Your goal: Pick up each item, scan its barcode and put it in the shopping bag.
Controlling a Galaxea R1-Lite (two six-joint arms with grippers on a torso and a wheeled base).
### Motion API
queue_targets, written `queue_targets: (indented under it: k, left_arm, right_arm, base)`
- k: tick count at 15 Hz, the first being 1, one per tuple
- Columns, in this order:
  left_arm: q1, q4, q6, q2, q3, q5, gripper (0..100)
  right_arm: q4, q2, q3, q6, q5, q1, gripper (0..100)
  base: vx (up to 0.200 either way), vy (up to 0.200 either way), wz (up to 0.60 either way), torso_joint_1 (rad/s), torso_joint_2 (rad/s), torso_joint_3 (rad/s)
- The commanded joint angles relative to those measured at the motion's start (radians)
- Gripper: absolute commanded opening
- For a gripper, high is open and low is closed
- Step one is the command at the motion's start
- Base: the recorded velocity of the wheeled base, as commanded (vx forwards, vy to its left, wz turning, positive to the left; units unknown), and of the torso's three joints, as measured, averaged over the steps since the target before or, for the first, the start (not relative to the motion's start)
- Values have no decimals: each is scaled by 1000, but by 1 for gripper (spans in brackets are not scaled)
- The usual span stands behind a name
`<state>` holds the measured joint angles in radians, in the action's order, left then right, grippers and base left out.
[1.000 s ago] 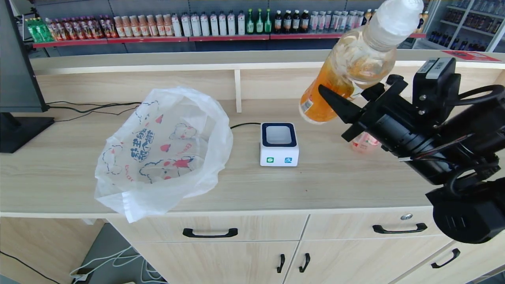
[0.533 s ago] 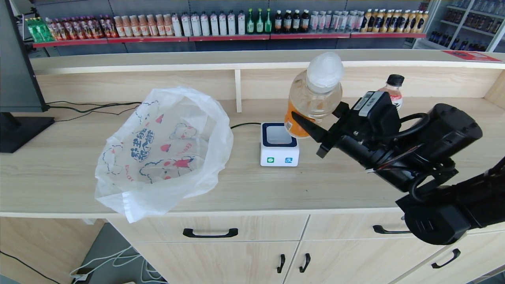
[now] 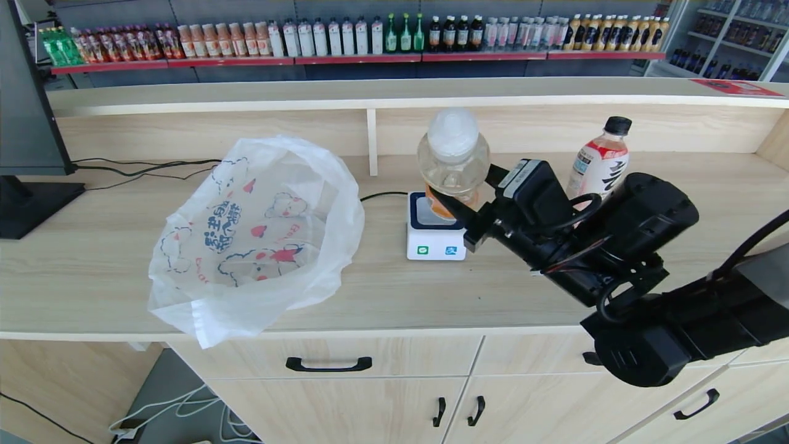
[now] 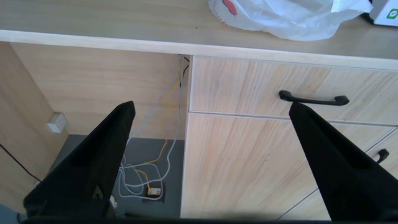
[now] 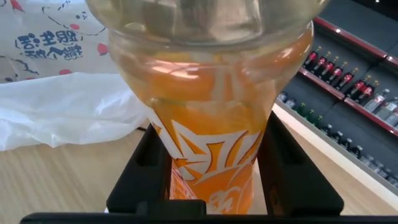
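Over the scanner (image 3: 435, 243), right gripper (image 3: 453, 200) clamps part-full orange bottle (image 3: 453, 160); left gripper (image 4: 211, 109) gapes empty.

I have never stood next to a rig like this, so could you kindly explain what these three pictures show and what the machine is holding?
This is a two-armed robot at a shop counter; each arm ends in a two-fingered gripper. The large picture comes from a camera on its head, looking down at the counter. The two small ones come from cameras on its wrists.

On the counter are an open white shopping bag, a small white scanner and a standing bottle with a black cap.

The right gripper is shut on a bottle of orange drink and holds it over the scanner's window; the right wrist picture shows that bottle close up. The left gripper is open, holds nothing, and hangs low in front of the drawers.
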<state>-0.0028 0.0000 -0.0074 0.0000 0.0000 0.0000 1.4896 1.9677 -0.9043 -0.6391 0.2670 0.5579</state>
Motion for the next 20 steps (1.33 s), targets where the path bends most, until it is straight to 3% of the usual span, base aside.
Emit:
queue_targets:
  k: [1, 3, 6, 11, 20]
  left_arm:
    - [0, 0, 0, 0, 0, 0, 100]
    - [0, 0, 0, 0, 0, 0, 100]
    - [0, 0, 0, 0, 0, 0, 100]
    - [0, 0, 0, 0, 0, 0, 100]
    - [0, 0, 0, 0, 0, 0, 100]
  right_arm:
    - [1, 65, -88, 1, 8, 4, 0]
    - [1, 86, -156, 3, 15, 0, 0]
    - [1, 94, -153, -5, 83, -21, 0]
    - [1, 100, -153, -17, 124, -138, 0]
    - [3, 122, -150, -17, 126, -141, 0]
  base:
    - [0, 0, 0, 0, 0, 0]
    - [0, 0, 0, 0, 0, 0]
    - [0, 0, 0, 0, 0, 0]
    - [0, 0, 0, 0, 0, 0]
    - [0, 0, 0, 0, 0, 0]
